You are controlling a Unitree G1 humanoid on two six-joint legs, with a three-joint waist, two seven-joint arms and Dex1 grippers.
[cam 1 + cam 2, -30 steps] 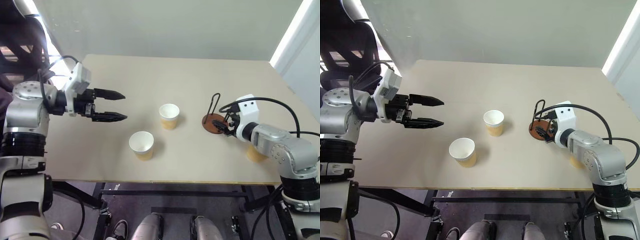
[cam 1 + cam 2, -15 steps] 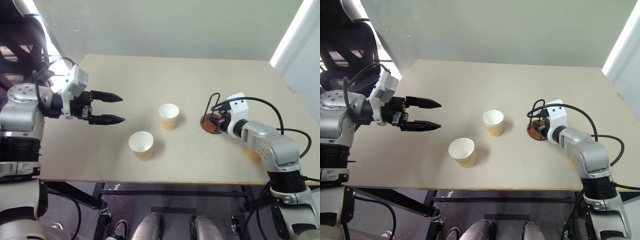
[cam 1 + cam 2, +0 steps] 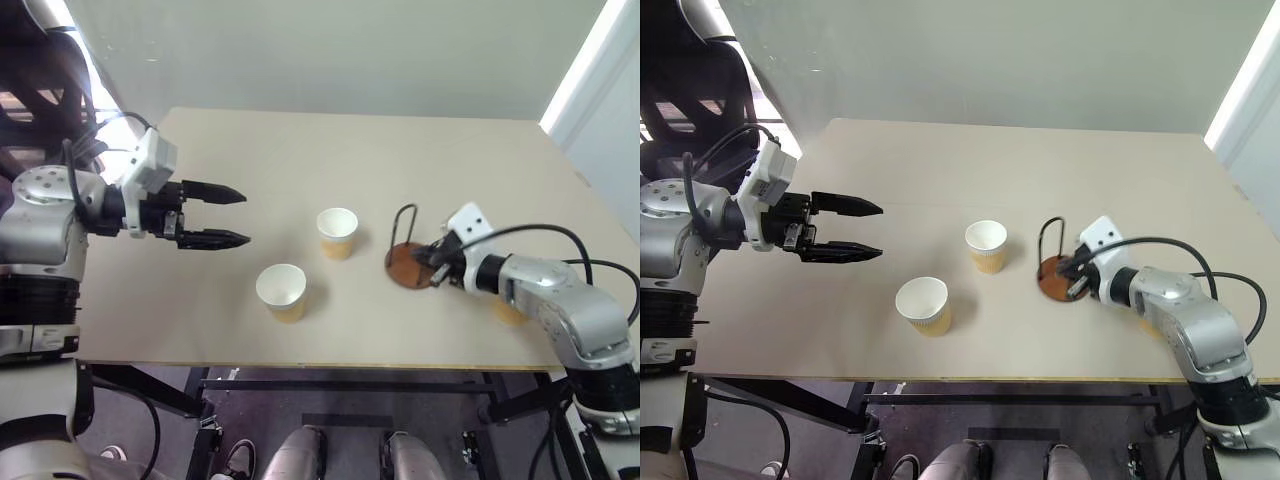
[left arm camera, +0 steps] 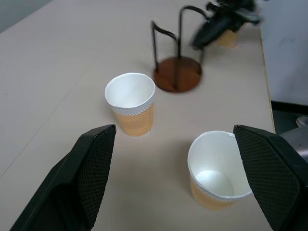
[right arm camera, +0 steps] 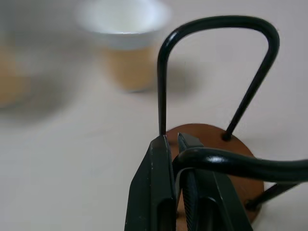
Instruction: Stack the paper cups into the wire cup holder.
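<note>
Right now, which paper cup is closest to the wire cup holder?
The far middle cup, just left of the wire cup holder. The near cup sits farther left; the third lies behind the right arm.

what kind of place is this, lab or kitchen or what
Probably a lab or test room, not a kitchen: a plain beige table on a bare metal frame, blank pale walls, and an office chair at the side.

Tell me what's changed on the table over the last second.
The right gripper has shut on the wire cup holder, pinching its near wire loop, and dragged it across the table toward the two middle cups. Unchanged: those cups, the third cup behind the right arm, and the open left gripper hovering.
</note>
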